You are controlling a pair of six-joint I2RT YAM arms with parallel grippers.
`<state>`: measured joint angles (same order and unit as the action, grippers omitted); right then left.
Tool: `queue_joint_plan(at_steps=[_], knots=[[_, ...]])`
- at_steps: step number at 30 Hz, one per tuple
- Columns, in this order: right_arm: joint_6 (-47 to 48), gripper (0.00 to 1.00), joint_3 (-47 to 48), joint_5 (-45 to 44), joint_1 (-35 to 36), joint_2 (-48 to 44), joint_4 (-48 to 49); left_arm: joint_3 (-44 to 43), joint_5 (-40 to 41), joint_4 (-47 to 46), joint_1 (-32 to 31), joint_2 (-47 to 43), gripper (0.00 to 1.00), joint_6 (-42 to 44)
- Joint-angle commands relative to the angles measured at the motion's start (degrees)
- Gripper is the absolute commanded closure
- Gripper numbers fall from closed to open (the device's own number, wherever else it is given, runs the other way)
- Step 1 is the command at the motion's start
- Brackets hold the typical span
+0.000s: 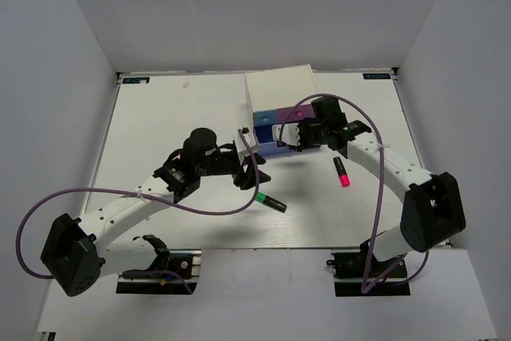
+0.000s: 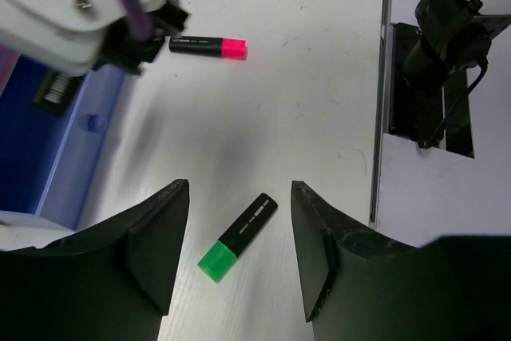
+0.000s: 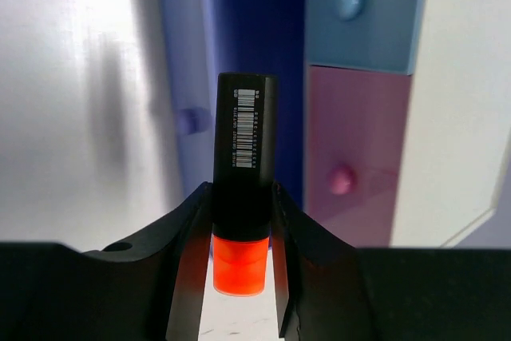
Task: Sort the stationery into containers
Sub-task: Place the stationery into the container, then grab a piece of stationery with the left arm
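While the right tool (image 3: 239, 201) grips the orange highlighter (image 3: 243, 133), the left tool (image 2: 238, 196) carries nothing.

Right side. Both fingers (image 3: 192, 237) clamp the black barrel just above the orange cap. The cap sits back between the fingers, toward the wrist, and the barcoded black end projects past the fingertips. In the right wrist view that black end overlaps the dark-blue inside of the periwinkle drawer (image 3: 185, 77), which stands open from the white box (image 1: 279, 89). The drawer's knob shows just left of the barrel. The light blue drawer (image 3: 363, 21) and the pink drawer (image 3: 359, 141) lie to the right of the barrel, with their fronts level with each other and both knobs visible. From above, this tool hangs at the box front, over the drawers. Whether the barrel touches the open drawer cannot be told.

Left side. The jaws stand apart with nothing clamped between them. The green highlighter (image 2: 239, 239) lies flat on the bench (image 2: 319, 77). In the left wrist view it sits between the two fingers and touches neither, with its green cap toward the wrist and its black end pointing away. From above it lies just beside the tool's tips, on their near side.

The pink-red highlighter (image 2: 207, 45) lies on the bench to the right of the box. It is well apart from the left tool and close by the right arm.
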<state>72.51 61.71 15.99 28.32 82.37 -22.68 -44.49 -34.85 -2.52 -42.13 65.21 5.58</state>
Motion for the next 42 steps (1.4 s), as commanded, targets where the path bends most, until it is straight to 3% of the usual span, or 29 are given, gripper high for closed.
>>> queue_joint_plan(at_steps=[1,9,14,23,25,28,29,30,34,36,37,39,42], knots=[[3.7,0.90,4.2,-3.4,0.3,3.6,7.5,-1.6,-3.0,0.9,-0.1,-0.5,0.36,1.3],[2.3,0.70,7.5,-6.9,0.2,11.8,11.3,-1.6,-5.4,0.9,-0.1,-0.5,0.35,1.8],[-1.0,0.52,7.1,-5.6,0.0,12.3,13.1,-1.0,-5.9,0.3,-0.6,0.0,0.31,2.3],[-8.2,0.50,3.7,-1.0,-0.6,5.8,11.5,1.3,-6.5,-1.3,-0.6,0.0,0.28,5.3],[-10.7,0.54,2.8,-0.3,-1.1,3.8,10.7,3.2,-8.4,-2.5,-0.6,0.0,0.29,7.1],[-16.6,0.71,0.7,0.2,-3.3,0.2,10.0,5.2,-11.4,-4.4,-1.1,0.6,0.29,9.3],[-17.9,0.93,0.3,0.1,-3.6,-1.5,10.1,5.7,-12.1,-4.4,-1.1,1.2,0.29,10.9],[-22.5,1.00,-1.1,-0.3,-4.2,-2.2,10.8,5.7,-12.6,-4.4,-1.1,2.0,0.31,11.7],[-39.5,1.00,-7.4,-8.8,-7.8,-8.3,15.9,4.0,-14.7,-0.4,-1.1,7.7,0.34,17.5],[-42.8,1.00,-8.8,-9.8,-9.1,-9.9,14.9,1.4,-15.8,2.9,-1.6,11.7,0.34,21.4],[-44.4,0.97,-9.2,-7.7,-9.4,-11.6,12.7,0.6,-15.8,3.7,-1.6,13.1,0.34,21.9],[-45.5,0.70,-9.2,-2.4,-12.0,-13.5,9.2,-1.9,-14.7,7.0,-1.6,16.9,0.34,24.0],[-47.1,0.58,-9.9,5.0,-14.5,-16.4,5.7,-5.2,-12.4,12.2,-2.2,20.7,0.29,28.3]])
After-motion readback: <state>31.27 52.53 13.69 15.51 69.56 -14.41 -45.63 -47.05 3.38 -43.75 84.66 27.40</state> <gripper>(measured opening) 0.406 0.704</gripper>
